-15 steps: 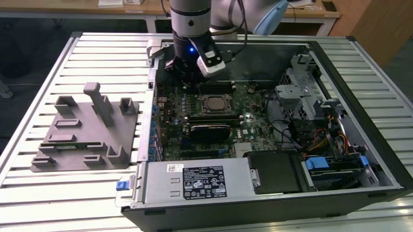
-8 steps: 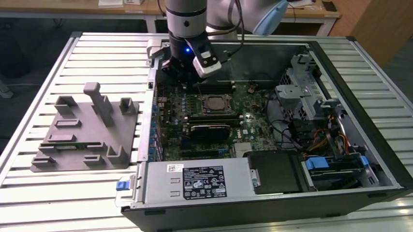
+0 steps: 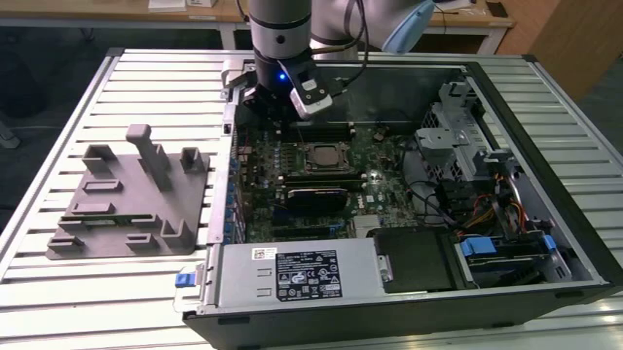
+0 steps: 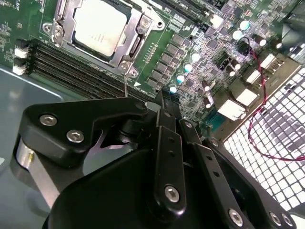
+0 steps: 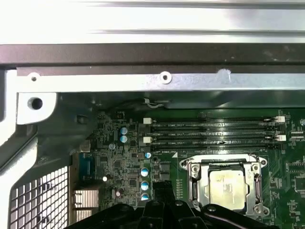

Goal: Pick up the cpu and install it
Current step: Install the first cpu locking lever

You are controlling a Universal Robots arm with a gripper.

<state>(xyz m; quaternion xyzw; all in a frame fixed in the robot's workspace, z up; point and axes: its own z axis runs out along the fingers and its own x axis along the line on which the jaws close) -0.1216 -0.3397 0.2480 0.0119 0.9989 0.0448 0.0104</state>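
The cpu (image 3: 322, 156) (image 4: 100, 26) (image 5: 229, 184) is seated in its socket (image 5: 227, 187) (motherboard (image 3: 322, 182)); the gripper (image 4: 164, 102) is held beside it, fingers together, empty.

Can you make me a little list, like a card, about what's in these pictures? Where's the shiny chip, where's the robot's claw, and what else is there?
place: open computer case on a slatted table
cpu: sits in the motherboard socket, silver top showing
gripper: above the board beside the socket, holding nothing
memory slots: long dark rows next to the socket
grey fixture tray: on the table, on the exterior view's left of the case
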